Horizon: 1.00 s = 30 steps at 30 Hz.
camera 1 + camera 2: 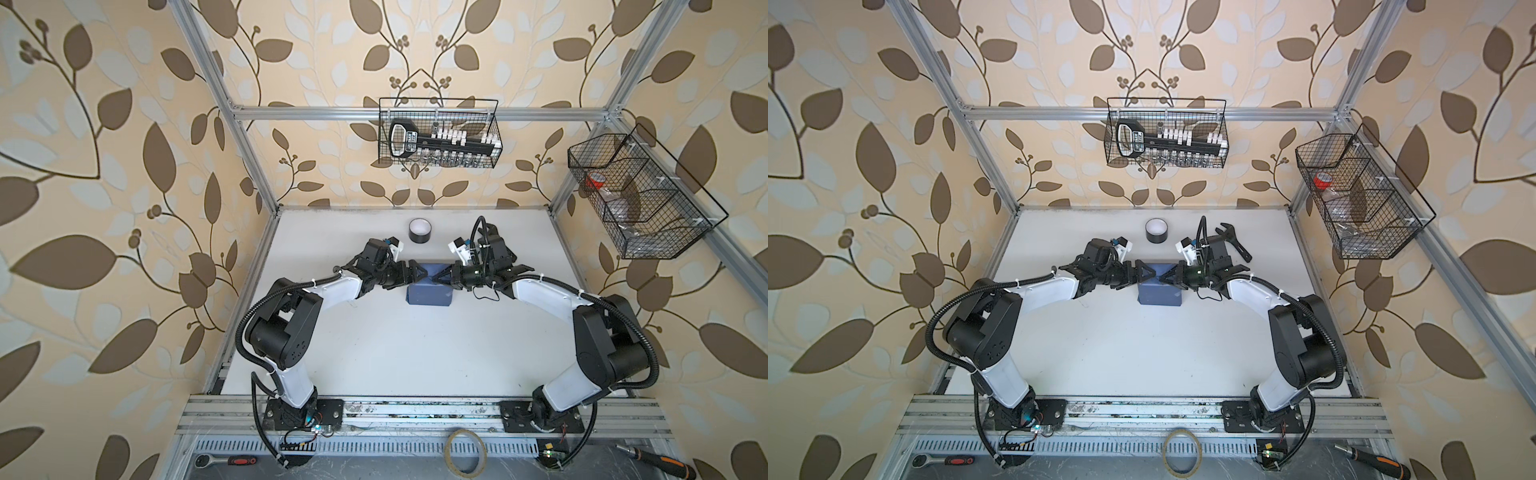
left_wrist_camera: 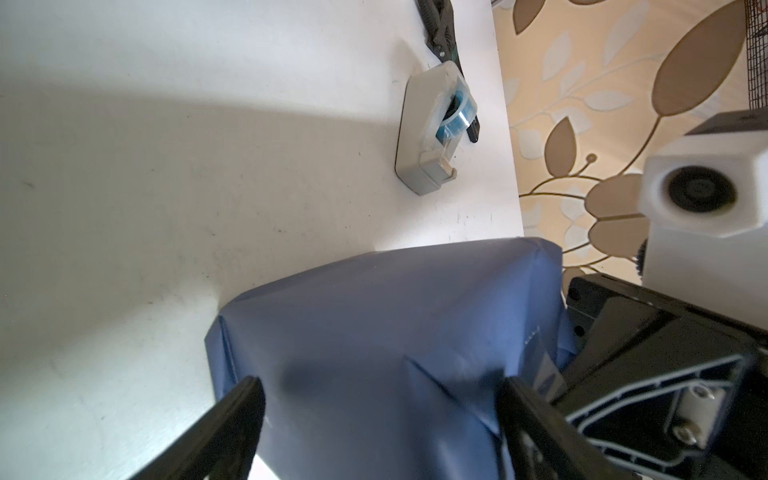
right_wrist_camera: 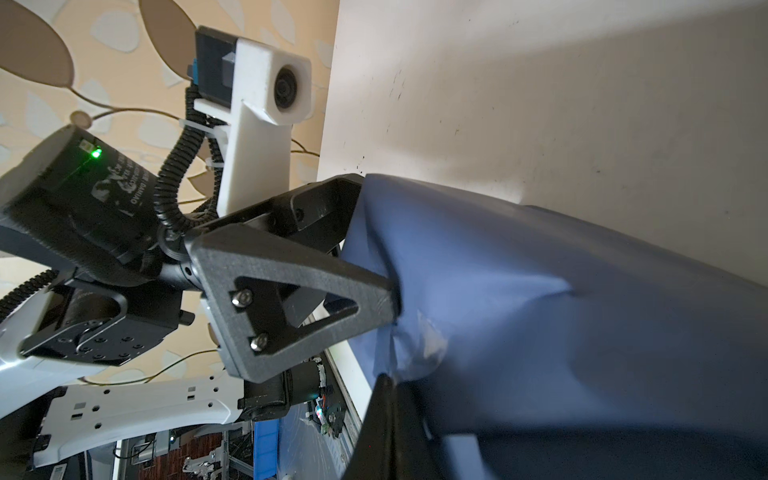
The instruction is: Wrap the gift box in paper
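The paper [image 1: 430, 294] [image 1: 1160, 296], slate blue side out, is folded round a block-shaped package at mid-table; the gift box itself is hidden under it. My left gripper [image 1: 420, 272] [image 2: 379, 386] is open at the package's left end, its fingers [image 2: 245, 399] spread wide over the paper [image 2: 395, 324]. From the other side, my right gripper [image 1: 437, 277] [image 3: 384, 384] is shut, its tip resting against a crumpled fold with a shiny patch on the paper [image 3: 540, 282]. The two grippers nearly meet above the package's far edge in both top views.
A black tape roll [image 1: 419, 231] stands behind the package. A white-grey tape dispenser [image 2: 432, 133] and dark pliers [image 1: 1233, 241] lie toward the table's back right, by the right arm. Wire baskets [image 1: 440, 133] hang on the frame. A tape ring [image 1: 465, 451] lies in front of the arm bases.
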Motion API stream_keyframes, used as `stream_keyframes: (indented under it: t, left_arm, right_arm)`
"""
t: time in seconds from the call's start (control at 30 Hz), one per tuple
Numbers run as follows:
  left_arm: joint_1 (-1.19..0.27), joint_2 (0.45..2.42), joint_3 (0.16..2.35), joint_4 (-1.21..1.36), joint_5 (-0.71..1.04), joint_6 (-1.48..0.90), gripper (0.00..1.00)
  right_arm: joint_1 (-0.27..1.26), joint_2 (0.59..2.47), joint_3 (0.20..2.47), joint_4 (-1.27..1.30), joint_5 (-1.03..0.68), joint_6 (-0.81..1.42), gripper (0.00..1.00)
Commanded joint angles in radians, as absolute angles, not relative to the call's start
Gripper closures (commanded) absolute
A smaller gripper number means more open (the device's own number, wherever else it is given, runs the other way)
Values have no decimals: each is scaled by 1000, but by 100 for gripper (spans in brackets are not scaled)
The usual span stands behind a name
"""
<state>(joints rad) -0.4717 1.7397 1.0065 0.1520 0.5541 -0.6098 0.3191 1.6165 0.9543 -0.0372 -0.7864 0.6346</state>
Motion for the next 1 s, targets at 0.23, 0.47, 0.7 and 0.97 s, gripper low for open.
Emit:
stream_keyframes:
  t: [0.23, 0.47, 0.7, 0.97]
  left_arm:
    - [-476, 1672, 982, 295, 589, -593, 8]
    - [-476, 1644, 942, 379, 617, -583, 7]
    - [-492, 1667, 977, 301, 640, -507, 7]
    - [-495, 1750, 1029, 261, 649, -500, 7]
  right_arm:
    - [325, 1695, 932, -184, -667, 602, 100]
    - [324, 1693, 936, -194, -666, 596, 100]
    - [325, 1694, 936, -193, -664, 593, 100]
    - [324, 1693, 938, -195, -663, 590, 100]
